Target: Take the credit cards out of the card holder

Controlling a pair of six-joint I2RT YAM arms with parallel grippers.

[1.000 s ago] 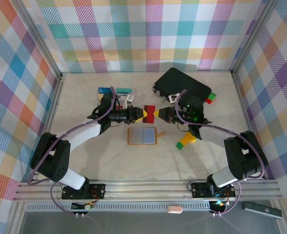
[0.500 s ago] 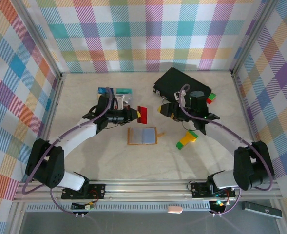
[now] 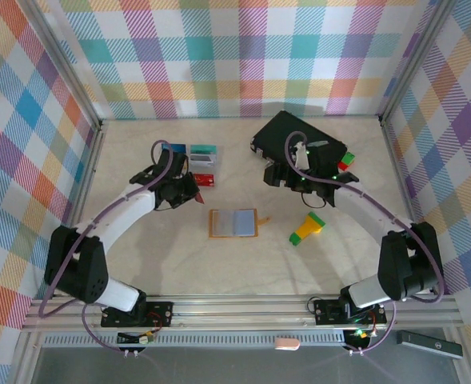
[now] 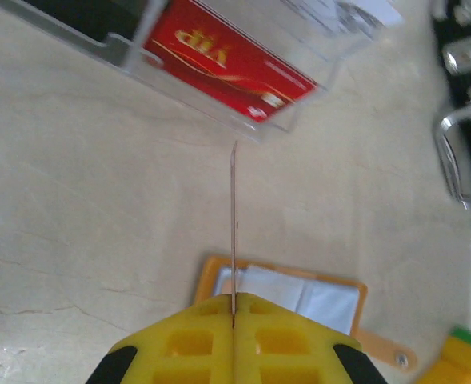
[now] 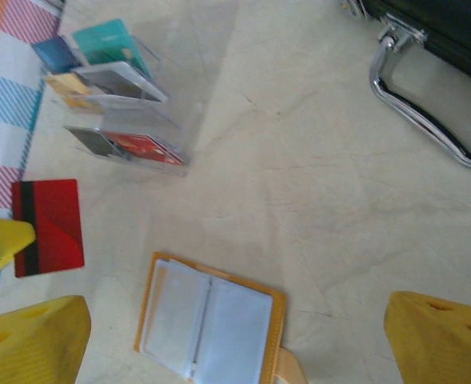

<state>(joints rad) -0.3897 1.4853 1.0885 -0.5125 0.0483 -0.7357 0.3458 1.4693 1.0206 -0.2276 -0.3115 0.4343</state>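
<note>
Moved since earlier frame: red credit card [image 5: 49,226], carried toward left, pinched edge-on by left fingers [image 4: 187,340] near clear card rack [image 4: 299,104]. Right fingers [image 5: 35,336] spread, withdrawn beside black case [image 3: 299,138]. Card holder [image 3: 233,222] lies open, centre of counter [image 3: 179,264].

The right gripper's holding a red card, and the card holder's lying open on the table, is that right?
Wrong arm: the left gripper holds the red card, as the right wrist view shows; the right gripper is open. The card holder does lie open on the table.
</note>
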